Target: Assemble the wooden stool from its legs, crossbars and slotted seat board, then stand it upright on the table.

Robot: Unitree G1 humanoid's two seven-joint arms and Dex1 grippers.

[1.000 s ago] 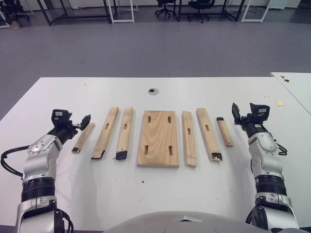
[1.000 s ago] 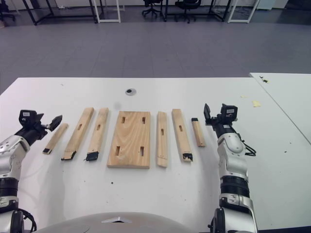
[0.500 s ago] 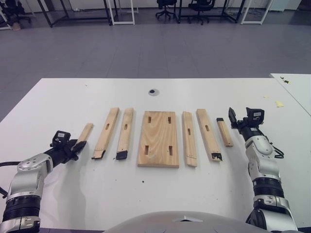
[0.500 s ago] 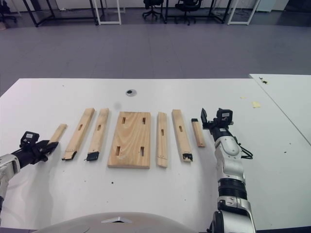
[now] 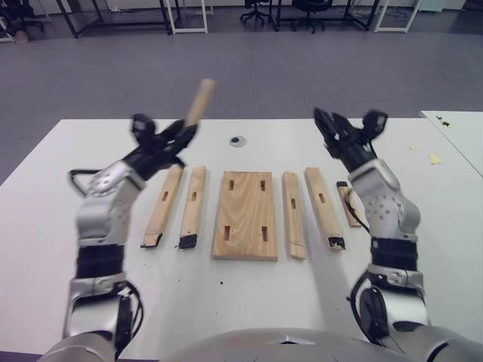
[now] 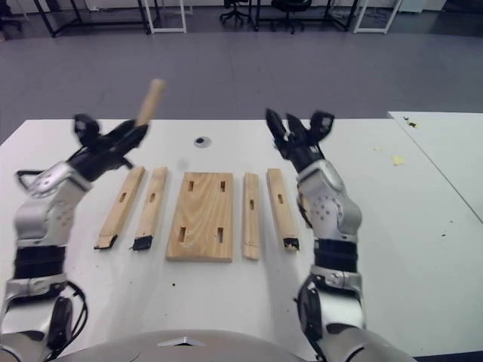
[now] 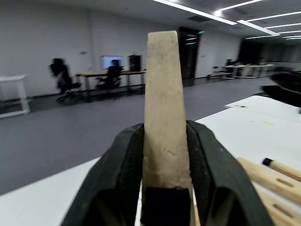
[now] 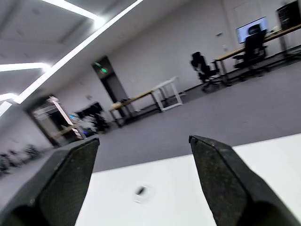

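The left gripper hangs in the air above the table's far left part, at about 11 o'clock from the seat board. Its jaws are closed tight on the lower end of a short crossbar, which sticks up and tilts away from the robot, well clear of the tabletop. In the left wrist view the 2 dark fingers press against both sides of the pale wood.

The right gripper is up in the air at about 1 o'clock from the board, its jaws spread wide with nothing between them; the right wrist view shows the 2 fingers far apart.

The seat board lies flat in the middle of the table, with 4 slots in it. At its 9 o'clock lie 2 legs side by side, and at its 3 o'clock 2 more legs. Further out at 3 o'clock, a second crossbar lies partly hidden behind the right arm. A cable hole sits at 12 o'clock from the board
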